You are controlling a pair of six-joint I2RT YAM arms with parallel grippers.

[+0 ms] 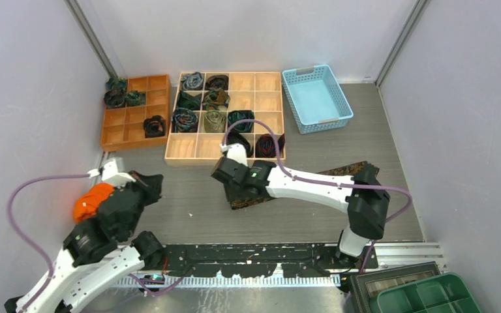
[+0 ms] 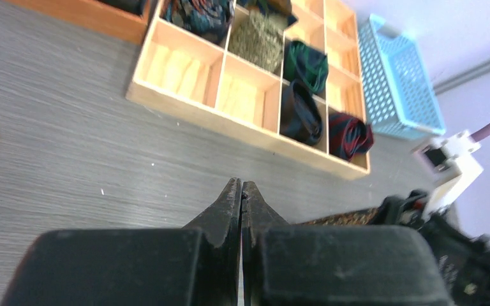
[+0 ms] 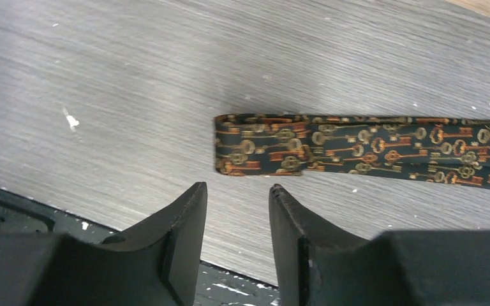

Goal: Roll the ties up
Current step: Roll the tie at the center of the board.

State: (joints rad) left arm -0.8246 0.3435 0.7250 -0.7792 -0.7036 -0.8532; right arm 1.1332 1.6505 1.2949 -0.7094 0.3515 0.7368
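Observation:
A dark tie with a gold key pattern (image 3: 370, 145) lies flat as a long strip on the grey table, its left end folded over. It also shows in the top view (image 1: 339, 172) and the left wrist view (image 2: 341, 218). My right gripper (image 3: 237, 189) is open and empty, above the table just short of the folded end; in the top view (image 1: 240, 189) it covers that end. My left gripper (image 2: 241, 185) is shut on nothing, above bare table at the left (image 1: 153, 184). Several rolled ties (image 1: 185, 120) sit in a pale wooden grid tray (image 1: 267, 81).
An orange grid tray (image 1: 114, 134) at the back left holds several more rolled ties. A light blue basket (image 1: 316, 98) stands at the back right. An orange cloth lump (image 1: 91, 201) lies by the left arm. A green bin (image 1: 430, 297) is at the front right.

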